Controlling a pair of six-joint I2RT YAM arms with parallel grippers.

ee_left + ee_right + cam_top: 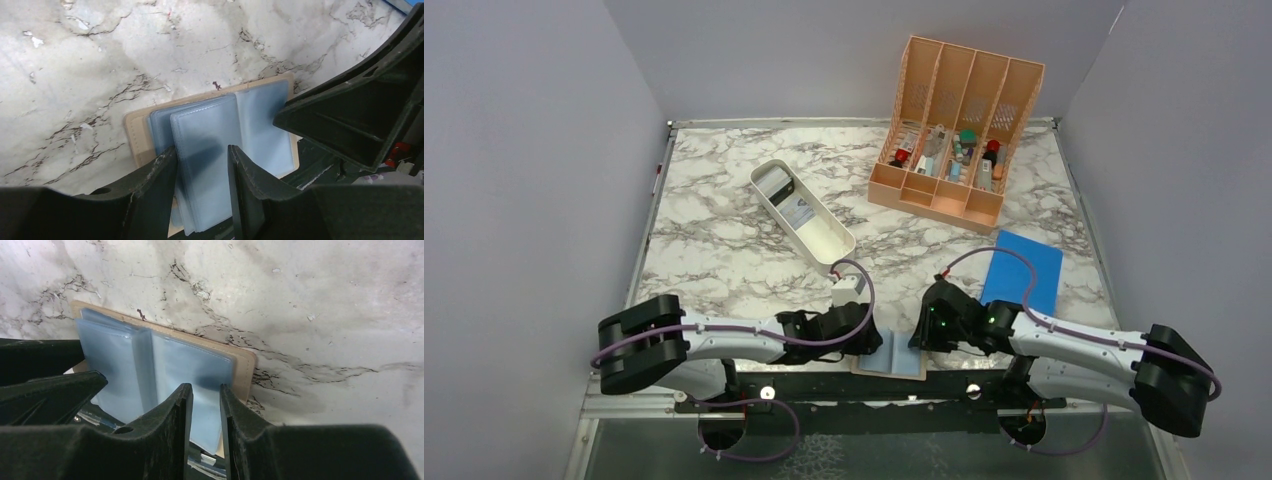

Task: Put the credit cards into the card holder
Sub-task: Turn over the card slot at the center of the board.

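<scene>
At the surface's (724, 250) near edge, the card holder (892, 358) should be pinned flat (left end effector (202, 152) half-spread, right end effector (205, 387) narrow).

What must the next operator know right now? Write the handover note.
Left gripper: jaws apart, over the open card holder's left sleeves.
Right gripper: narrow gap over its right sleeves; grip unclear.
Card holder: flat at the table's near edge, between both arms.
Credit cards: in the white tray, farther back.
Done: holder open. Left: every card; none shows in the sleeves.
</scene>
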